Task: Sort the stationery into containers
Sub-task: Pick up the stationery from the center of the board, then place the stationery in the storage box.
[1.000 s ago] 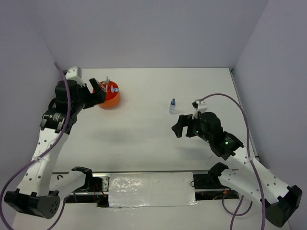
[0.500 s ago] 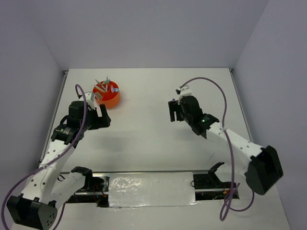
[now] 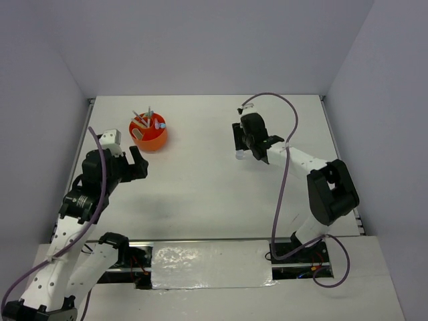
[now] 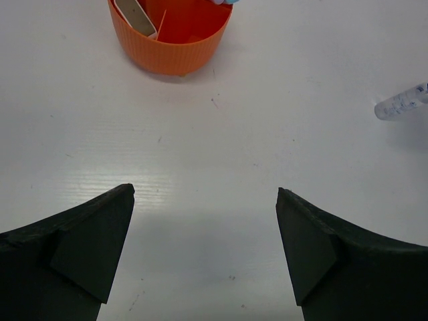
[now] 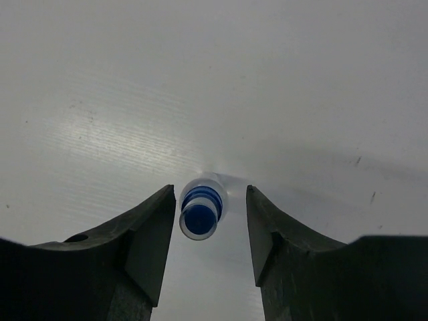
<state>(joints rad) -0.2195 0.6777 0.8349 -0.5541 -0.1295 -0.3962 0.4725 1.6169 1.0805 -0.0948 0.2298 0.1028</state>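
The right fingers (image 5: 144,247) straddle the upright blue-capped bottle (image 5: 200,212) on the tabletop (image 5: 267,80), partly open, with a gap on one side (not clamped). The left fingers (image 4: 80,247) hang wide open and empty near the orange organizer (image 4: 170,57), which holds pens (image 3: 142,119).

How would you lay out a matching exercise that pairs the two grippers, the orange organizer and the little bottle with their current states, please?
1. left gripper
2. right gripper
3. orange organizer
4. bottle

A. clear, blue cap
B. straddling a small item
C. wide open, nothing in between
D. items inside

Pairs: 1-C, 2-B, 3-D, 4-A
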